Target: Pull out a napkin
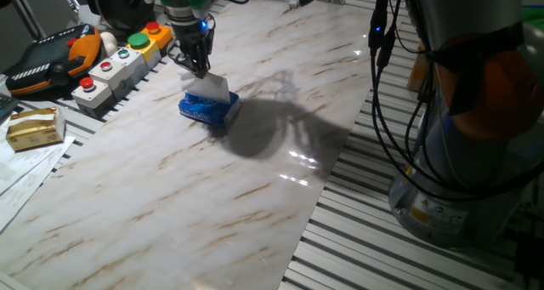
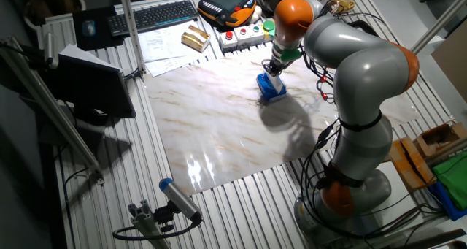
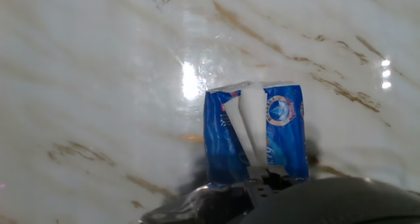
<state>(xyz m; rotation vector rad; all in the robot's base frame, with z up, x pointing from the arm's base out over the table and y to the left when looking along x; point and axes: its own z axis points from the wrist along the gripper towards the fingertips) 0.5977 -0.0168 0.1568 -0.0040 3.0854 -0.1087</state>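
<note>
The blue tissue pack (image 1: 208,110) lies flat on the marble-patterned table (image 1: 255,179), and everything else is placed from it. Directly above the pack, the gripper (image 1: 195,65) points down with its fingers pinched on the napkin (image 1: 209,89), a white sheet that rises out of the pack's top as a creased, partly drawn-out flap. In the hand view the napkin (image 3: 252,129) runs as a white strip from the pack's (image 3: 283,142) opening up to the dark fingertips at the lower edge, its lower end inside the pack. In the other fixed view the pack (image 2: 271,88) sits just under the gripper (image 2: 273,69), the napkin there visible as a small white strip. Beyond the pack, off the table's edge, a row of button boxes (image 1: 119,65) stands with red and green buttons, and next to them lies an orange-and-black handheld pendant (image 1: 51,60). Farther from the pack on that same side rests a small tan box (image 1: 36,127) on white papers (image 1: 25,167)
</note>
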